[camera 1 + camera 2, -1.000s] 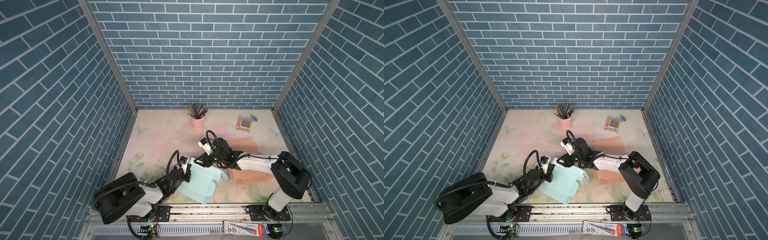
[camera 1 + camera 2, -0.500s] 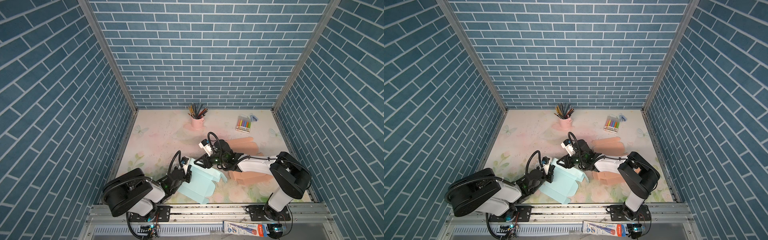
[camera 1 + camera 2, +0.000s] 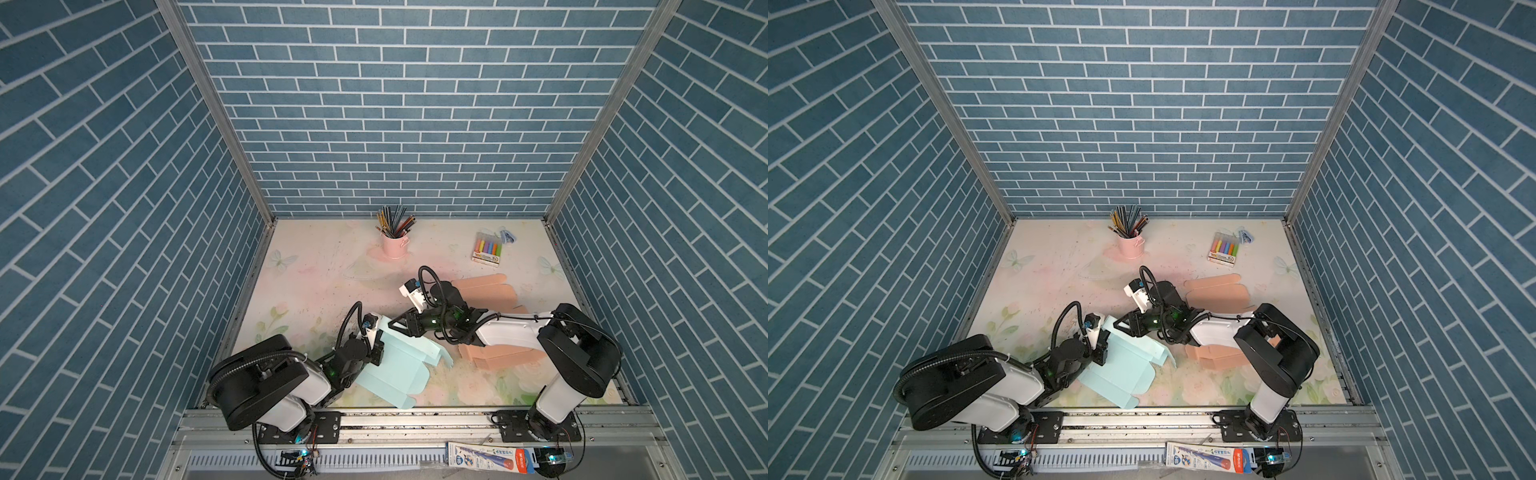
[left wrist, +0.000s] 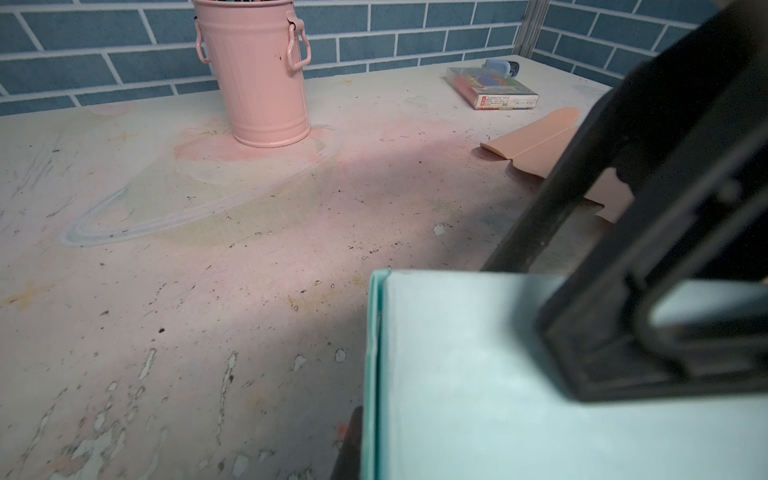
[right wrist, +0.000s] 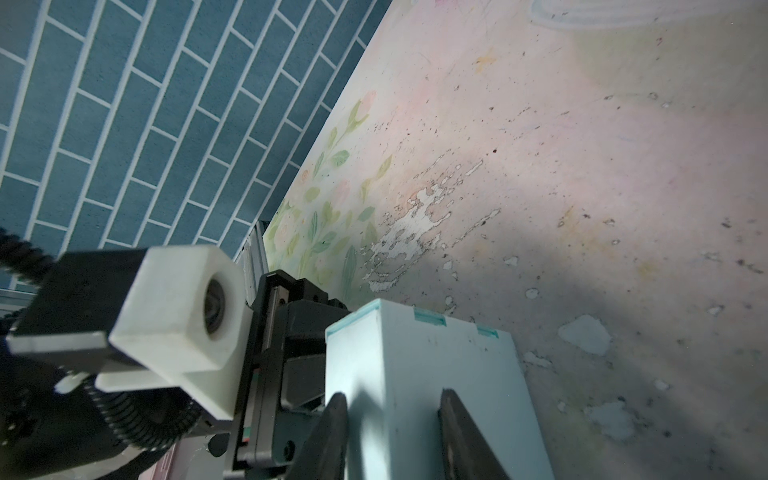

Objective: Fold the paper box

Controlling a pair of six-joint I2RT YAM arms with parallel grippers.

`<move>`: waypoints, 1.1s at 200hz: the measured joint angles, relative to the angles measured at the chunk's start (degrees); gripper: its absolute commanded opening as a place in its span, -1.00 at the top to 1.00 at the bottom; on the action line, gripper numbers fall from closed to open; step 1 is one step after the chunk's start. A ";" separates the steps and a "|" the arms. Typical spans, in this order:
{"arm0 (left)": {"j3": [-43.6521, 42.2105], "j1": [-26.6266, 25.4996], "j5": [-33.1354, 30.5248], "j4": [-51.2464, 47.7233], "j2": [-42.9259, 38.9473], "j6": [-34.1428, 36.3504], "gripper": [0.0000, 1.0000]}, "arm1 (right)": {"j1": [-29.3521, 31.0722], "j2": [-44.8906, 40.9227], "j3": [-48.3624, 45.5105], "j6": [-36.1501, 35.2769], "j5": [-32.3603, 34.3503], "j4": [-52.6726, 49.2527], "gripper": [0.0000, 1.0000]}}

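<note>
My left pincer (image 3: 378,355) is clamped on the box (image 3: 395,374) wall. My right pincer (image 3: 395,328) is apart, with the flap (image 5: 415,365) dead ahead, running lengthwise away from it.

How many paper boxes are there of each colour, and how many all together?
light blue paper box, partly folded: 1
peach flat paper box: 1
Total: 2
</note>
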 measured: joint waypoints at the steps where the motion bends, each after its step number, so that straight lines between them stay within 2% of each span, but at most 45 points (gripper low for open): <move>1: 0.00 0.00 0.00 -0.04 -0.07 0.00 0.77 | 0.00 0.00 0.00 0.00 -0.02 0.00 0.27; 70: -0.37 0.00 0.13 -2.12 -2.71 -0.26 0.70 | 0.24 0.37 0.22 0.98 -0.66 0.00 0.28; 97: -0.37 0.00 -0.02 -1.97 -2.97 -0.24 0.81 | 0.28 0.57 0.44 1.03 -0.76 -0.02 0.28; 123: -0.37 0.02 -0.31 -1.97 -2.97 0.02 0.83 | 0.28 0.79 1.11 1.03 -0.61 -0.55 0.28; 158: -0.37 0.02 -0.35 -2.14 -3.15 -0.02 0.71 | 0.28 0.85 1.40 1.01 -0.61 -1.11 0.28; 188: -0.37 0.02 -0.44 -2.47 -5.25 -0.26 0.71 | 0.35 0.85 1.44 1.01 -0.72 -1.49 0.29; 220: -0.37 0.00 -0.42 -3.63 -6.84 -0.22 0.81 | 0.33 0.85 1.44 1.03 -0.63 -1.38 0.29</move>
